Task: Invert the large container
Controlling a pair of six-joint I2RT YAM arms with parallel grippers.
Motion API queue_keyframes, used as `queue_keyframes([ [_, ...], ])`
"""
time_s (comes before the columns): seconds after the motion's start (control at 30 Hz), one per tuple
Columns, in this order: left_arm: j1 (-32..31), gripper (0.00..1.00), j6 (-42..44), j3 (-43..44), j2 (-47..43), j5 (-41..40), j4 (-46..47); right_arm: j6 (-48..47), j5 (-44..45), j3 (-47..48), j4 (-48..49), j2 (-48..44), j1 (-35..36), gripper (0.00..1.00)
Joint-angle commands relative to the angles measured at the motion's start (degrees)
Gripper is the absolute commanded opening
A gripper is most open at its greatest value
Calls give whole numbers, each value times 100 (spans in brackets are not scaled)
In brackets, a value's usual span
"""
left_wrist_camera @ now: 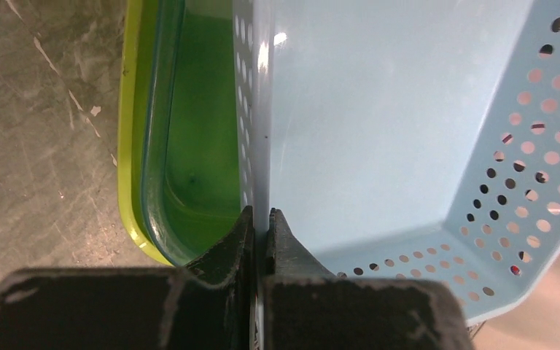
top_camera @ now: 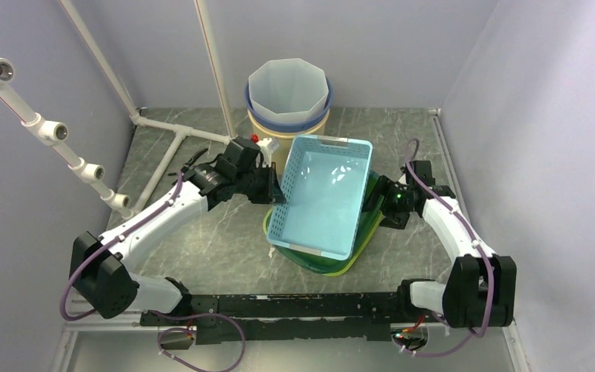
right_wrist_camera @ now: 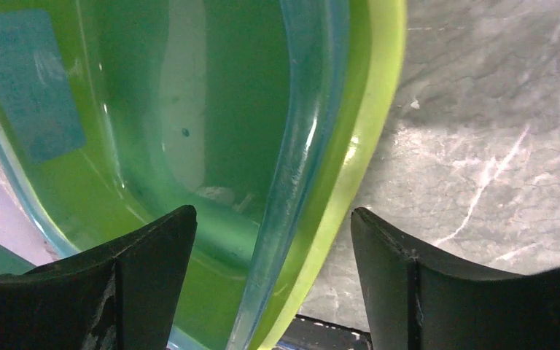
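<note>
Left hand clamped on the left long wall of the large container, a pale-blue perforated basket. Its long axis runs away from the arm bases. It is held above the green tub, between both arms. Right hand fingers apart, straddling the tub's rim, gripping nothing.

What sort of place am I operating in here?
Probably a lab robot test cell, not a home: plain pale walls enclose a grey marble-patterned tabletop, with a white plastic pipe frame at the left.
</note>
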Motion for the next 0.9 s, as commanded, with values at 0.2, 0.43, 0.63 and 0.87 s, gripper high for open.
queue_keyframes([
  [0.2, -14, 3, 135, 504, -436, -75, -62, -433, 8, -361, 171, 53, 931, 62],
  [0.43, -15, 3, 63, 485, -676, -604, -143, 265, -184, -631, 870, -165, 2279, 56],
  [0.63, -14, 3, -32, 343, -1033, -1021, -221, 433, -394, -770, 1192, -105, 2922, 47],
  [0.87, -15, 3, -66, 252, -1340, -1385, -257, 485, -527, -733, 1425, -160, 3206, 50],
])
